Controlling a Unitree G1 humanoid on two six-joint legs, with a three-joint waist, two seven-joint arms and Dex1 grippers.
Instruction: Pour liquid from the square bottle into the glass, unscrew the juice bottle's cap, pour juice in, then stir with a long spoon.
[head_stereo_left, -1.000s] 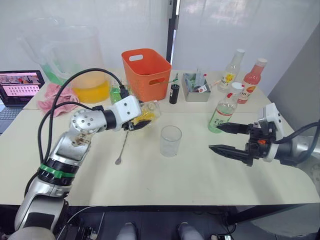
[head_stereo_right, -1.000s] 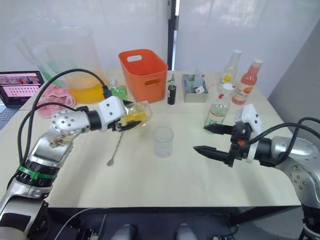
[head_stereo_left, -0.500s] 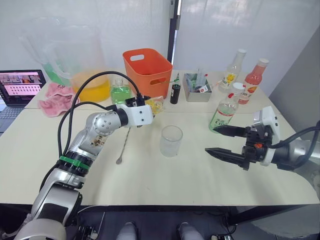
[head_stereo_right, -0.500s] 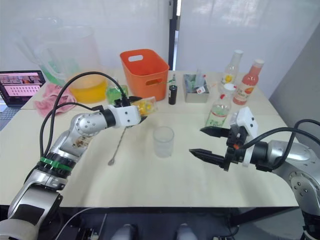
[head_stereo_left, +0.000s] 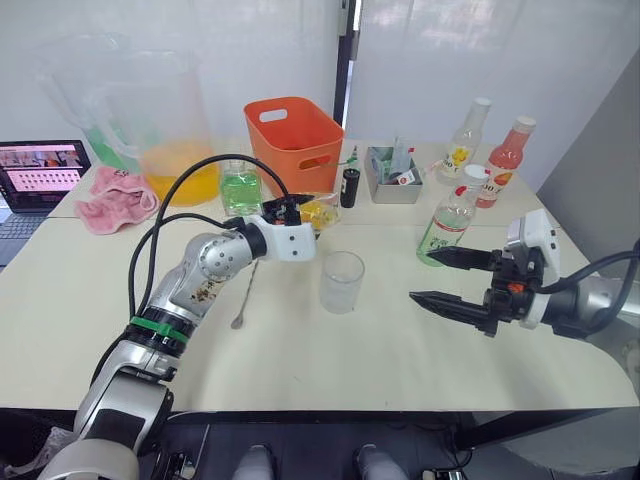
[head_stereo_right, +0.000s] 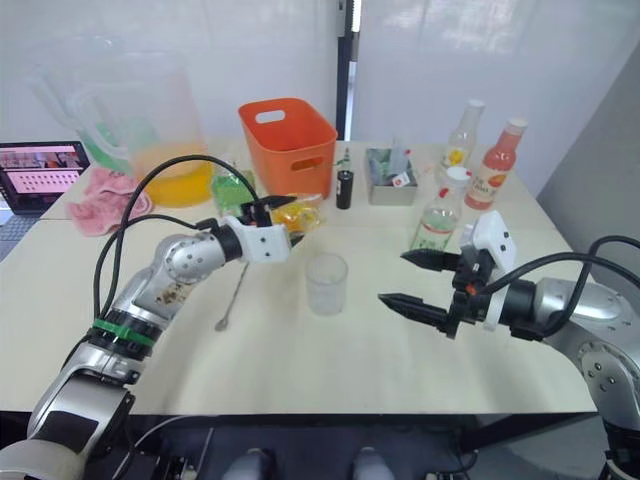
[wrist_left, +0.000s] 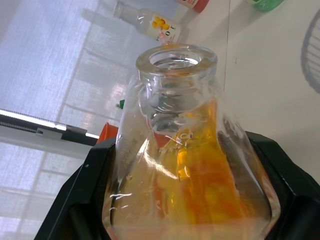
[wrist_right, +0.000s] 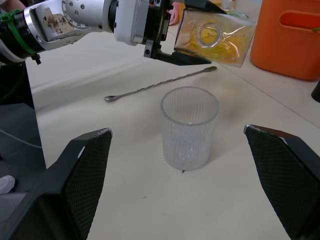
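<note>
Currently I'm seeing the left gripper clamping the square bottle betw. its black fingers, holding it off the table and tipped nearly on its side. Bottle mouth is open, no stopper in it, pointing toward the robot's right, up and to the left of the glass. Yellow liquid is pooling along the lower side of the tilted bottle; I can't tell whether any is leaving the mouth. Glass is standing upright near table centre and looks empty in the right wrist view.

Long spoon is lying flat on the table under the left forearm, left of the glass, apart from it, bowl end toward the near edge.

Right gripper is hovering w/ jaws spread wide, gripping nothing, fingertips aiming at the glass from the right, well apart from it. Juice bottle is standing upright just behind the right gripper, white cap on it.

At the back: orange basket, big pitcher w/ orange-yellow liquid, small bottle of green liquid, pink bottle, yellow-labelled bottle, grey tray, pink cloth, laptop at far left.
</note>
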